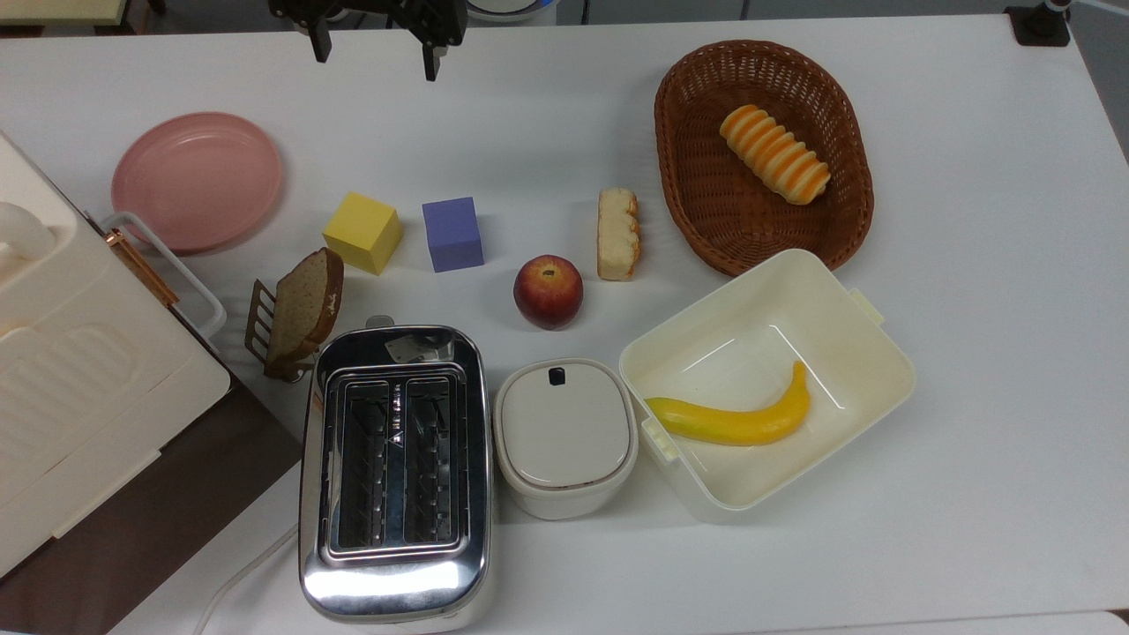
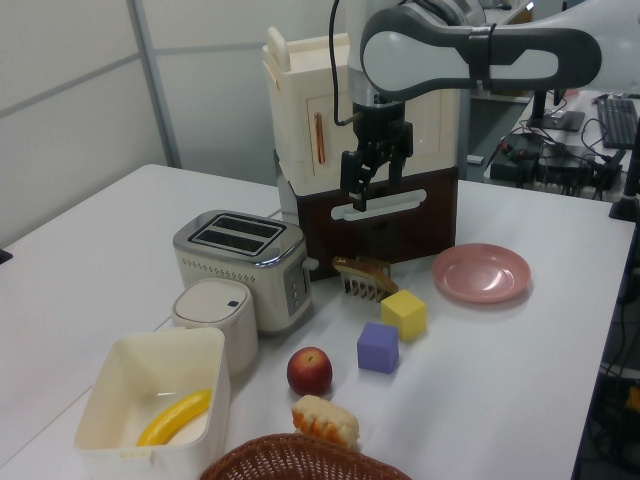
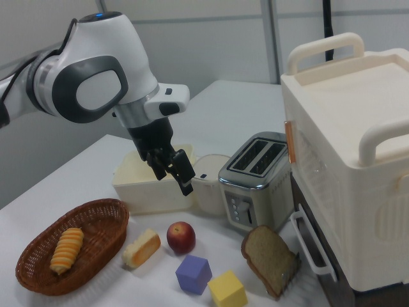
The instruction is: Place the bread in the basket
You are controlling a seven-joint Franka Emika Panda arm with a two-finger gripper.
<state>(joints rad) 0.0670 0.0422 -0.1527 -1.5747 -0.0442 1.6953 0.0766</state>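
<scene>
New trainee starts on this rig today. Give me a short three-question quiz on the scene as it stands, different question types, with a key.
1. True or false: the bread already lies inside the basket.
2. Multiple choice: what lies in the cream box? A) the apple B) the banana C) the purple cube
3. Fill in: in the top view, the gripper hangs open above the table's far edge, and the block nearest the apple is the ____ one.

Key:
1. False. It lies on the table between the apple and the basket; the basket holds a striped roll.
2. B, the banana.
3. Purple: the purple cube, with the yellow cube beyond it.
</scene>
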